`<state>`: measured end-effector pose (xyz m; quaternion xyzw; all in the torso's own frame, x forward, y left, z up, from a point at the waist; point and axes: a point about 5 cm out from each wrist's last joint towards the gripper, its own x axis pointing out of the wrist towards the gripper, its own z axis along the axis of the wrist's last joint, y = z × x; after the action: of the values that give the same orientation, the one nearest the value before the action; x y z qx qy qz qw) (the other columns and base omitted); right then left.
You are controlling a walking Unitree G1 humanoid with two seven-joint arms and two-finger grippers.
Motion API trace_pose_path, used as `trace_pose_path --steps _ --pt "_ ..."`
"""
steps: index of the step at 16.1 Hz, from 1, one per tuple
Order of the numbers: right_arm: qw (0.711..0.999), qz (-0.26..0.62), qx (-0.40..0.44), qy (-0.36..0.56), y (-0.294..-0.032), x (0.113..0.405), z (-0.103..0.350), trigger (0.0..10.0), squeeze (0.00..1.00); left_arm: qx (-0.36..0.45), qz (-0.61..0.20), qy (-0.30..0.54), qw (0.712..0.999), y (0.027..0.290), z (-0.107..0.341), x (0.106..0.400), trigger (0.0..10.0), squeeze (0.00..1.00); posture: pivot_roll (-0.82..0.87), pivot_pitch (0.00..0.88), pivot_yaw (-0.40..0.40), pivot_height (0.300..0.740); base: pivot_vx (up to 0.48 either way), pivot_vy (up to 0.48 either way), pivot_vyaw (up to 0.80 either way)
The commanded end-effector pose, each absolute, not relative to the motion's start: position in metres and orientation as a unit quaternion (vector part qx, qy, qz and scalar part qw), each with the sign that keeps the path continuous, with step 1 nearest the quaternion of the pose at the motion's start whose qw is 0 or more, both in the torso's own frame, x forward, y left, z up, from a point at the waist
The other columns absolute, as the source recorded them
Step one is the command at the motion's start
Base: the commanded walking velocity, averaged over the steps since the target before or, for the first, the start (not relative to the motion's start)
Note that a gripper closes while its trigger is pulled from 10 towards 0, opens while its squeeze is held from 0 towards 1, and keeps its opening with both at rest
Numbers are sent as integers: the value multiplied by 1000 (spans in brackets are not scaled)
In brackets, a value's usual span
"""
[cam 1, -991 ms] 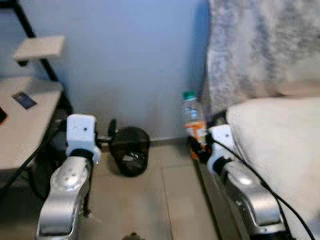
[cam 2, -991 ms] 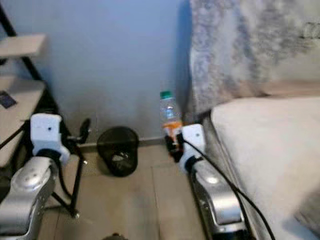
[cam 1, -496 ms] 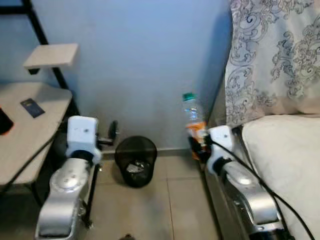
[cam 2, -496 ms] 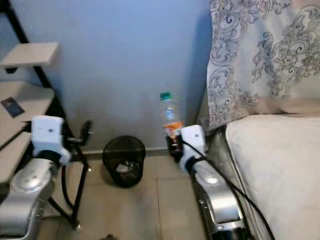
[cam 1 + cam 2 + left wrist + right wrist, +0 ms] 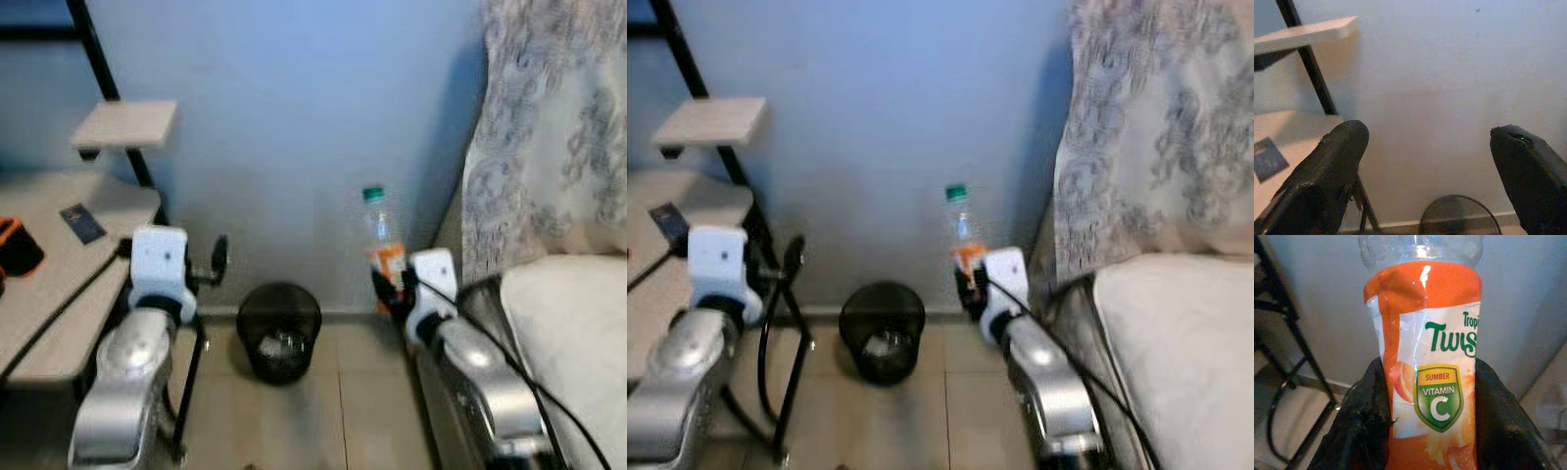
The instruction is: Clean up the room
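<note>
Bottle [image 5: 381,238] still upright in right claw [image 5: 392,289]

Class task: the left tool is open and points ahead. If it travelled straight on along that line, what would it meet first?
Most likely the blue wall: the left tool aims at it, above the black bin and beside the shelf frame. Depth is unclear.

Blue wall [image 5: 294,117], tiled floor [image 5: 323,411], patterned curtain [image 5: 558,127].
</note>
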<state>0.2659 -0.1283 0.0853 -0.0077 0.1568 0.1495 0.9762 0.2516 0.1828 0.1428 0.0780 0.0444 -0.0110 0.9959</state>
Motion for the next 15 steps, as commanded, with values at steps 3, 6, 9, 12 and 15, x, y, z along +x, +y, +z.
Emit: trace_pose_path --steps 3,6,9,12,15 --pt "978 141 -25 150 -138 268 89 10000 0 83 -28 49 995 176 142 253 10000 1000 -22 44 20 740 311 0 0" --pt "978 135 -22 156 -138 268 88 10000 0 82 -31 51 995 176 142 252 10000 1000 -20 50 18 740 314 0 0" --pt "977 134 -6 167 -138 266 85 10000 0 79 -33 52 995 175 141 250 10000 1000 -21 56 22 740 314 0 0" --pt "976 140 -19 166 -139 265 85 10000 0 75 -36 56 995 175 137 248 10000 1000 -23 61 24 740 314 0 0" --pt "974 146 -28 169 -140 264 83 10000 0 73 -46 58 995 171 136 247 10000 1000 -27 65 23 740 312 0 0"
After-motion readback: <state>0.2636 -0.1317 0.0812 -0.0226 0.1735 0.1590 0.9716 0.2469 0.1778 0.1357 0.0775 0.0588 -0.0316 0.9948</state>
